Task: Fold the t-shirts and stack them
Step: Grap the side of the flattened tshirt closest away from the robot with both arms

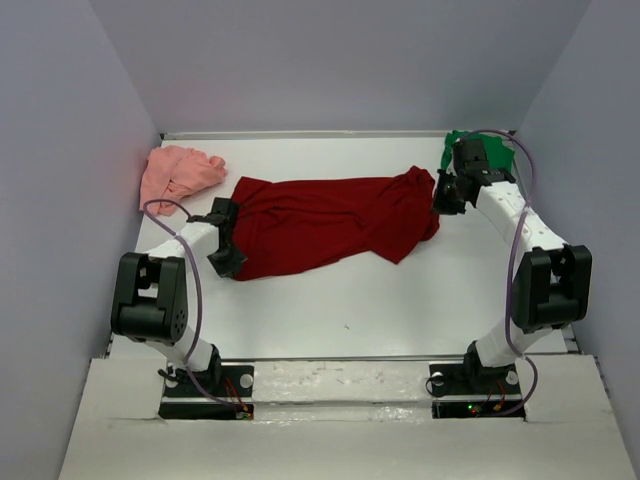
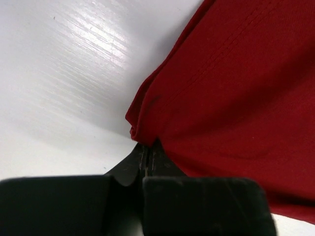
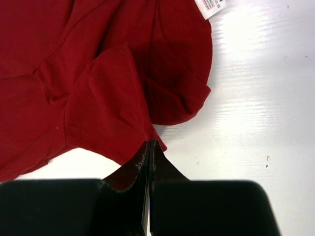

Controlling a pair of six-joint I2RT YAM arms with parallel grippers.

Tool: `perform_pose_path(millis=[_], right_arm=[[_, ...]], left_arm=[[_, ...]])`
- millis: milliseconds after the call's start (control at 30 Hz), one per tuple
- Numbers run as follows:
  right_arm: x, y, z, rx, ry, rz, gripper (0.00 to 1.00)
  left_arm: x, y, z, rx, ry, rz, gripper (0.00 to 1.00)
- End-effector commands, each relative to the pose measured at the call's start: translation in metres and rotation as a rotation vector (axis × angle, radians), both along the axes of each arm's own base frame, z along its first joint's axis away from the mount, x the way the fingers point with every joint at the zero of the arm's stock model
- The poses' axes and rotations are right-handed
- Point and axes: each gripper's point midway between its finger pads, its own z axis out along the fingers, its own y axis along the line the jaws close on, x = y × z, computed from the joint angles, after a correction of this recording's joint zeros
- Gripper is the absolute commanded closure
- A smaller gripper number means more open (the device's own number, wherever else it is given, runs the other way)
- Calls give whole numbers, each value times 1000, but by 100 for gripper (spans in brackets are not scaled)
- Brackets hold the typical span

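Note:
The dark red t-shirt [image 1: 330, 222] lies spread and wrinkled across the middle of the table. My left gripper [image 1: 228, 248] is shut on its near-left corner, and in the left wrist view the red cloth [image 2: 231, 88] is pinched at the fingertips [image 2: 147, 147]. At the shirt's right end my right gripper [image 1: 443, 192] is shut on an edge of the red cloth [image 3: 98, 93], held at the tips [image 3: 150, 145]. A white label [image 3: 210, 6] shows near that end. The pale pink t-shirt [image 1: 178, 172] lies bunched at the back left. The green t-shirt [image 1: 478, 148] sits crumpled at the back right, partly hidden by the right arm.
Grey walls close in the white table [image 1: 370, 300] on the left, back and right. Both arm bases [image 1: 205, 380] [image 1: 475, 380] stand at the near edge.

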Motion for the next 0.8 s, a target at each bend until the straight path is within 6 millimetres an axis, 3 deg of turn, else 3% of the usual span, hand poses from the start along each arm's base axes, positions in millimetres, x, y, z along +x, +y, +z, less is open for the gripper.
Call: perform_pose_path(millis=[0,133,167,333,467,667,767], right_arm=[[-4,-4,33,-2,-100,-45,100],[-20,-5,39,19,-92,-74,100],[-26,-5,48,23,-111,-76,100],[-61,-13,61,17,-119,-106,100],[-85,-11,66,30,-105,-112,100],[-128,-17,95,40,-161,-135,100],[-145,-23,99,23,-153,-151,100]], left_arm=[[-13,-2,12,-28,-9,-2,100],[-12,-10,31,-72,-44,-23,100],[-11,-12,40,-85,-73,-27,100],[-18,-18,62,-119,-133,-46,100],[-25,-22,66,-134,-138,-71,100],[-33,-22,73,-137,-158,-80,100],[-36,-25,73,-154,-154,-92,100]])
